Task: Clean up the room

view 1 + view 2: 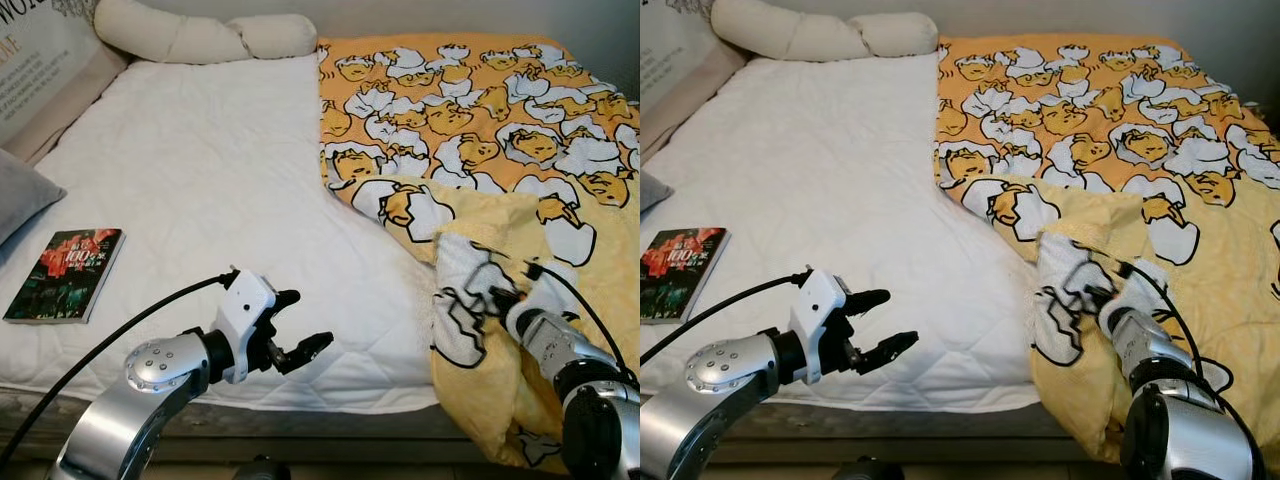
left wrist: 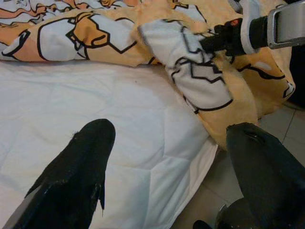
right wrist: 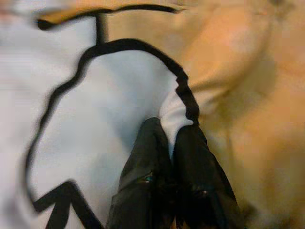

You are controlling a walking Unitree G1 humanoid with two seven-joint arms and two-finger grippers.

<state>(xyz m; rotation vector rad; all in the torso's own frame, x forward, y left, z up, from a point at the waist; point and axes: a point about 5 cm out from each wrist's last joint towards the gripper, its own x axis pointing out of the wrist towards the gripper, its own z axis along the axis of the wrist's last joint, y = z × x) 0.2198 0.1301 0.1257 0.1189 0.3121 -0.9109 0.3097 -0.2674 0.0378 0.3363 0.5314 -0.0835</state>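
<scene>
An orange-yellow blanket (image 1: 470, 120) printed with cartoon figures covers the right half of the bed, its near corner folded back and drooping over the bed's front edge. My right gripper (image 3: 170, 143) is shut on a fold of that blanket at the front right corner (image 1: 480, 290). My left gripper (image 1: 295, 325) hovers open over the white mattress (image 1: 200, 170) near the front edge, nothing between its fingers (image 2: 81, 162). A book (image 1: 66, 274) with a dark red cover lies flat at the mattress's front left.
A long cream bolster pillow (image 1: 200, 36) lies along the head of the bed. A grey cushion (image 1: 20, 195) and a lettered pillow stand at the left. Tiled floor (image 2: 267, 124) shows beyond the bed's corner.
</scene>
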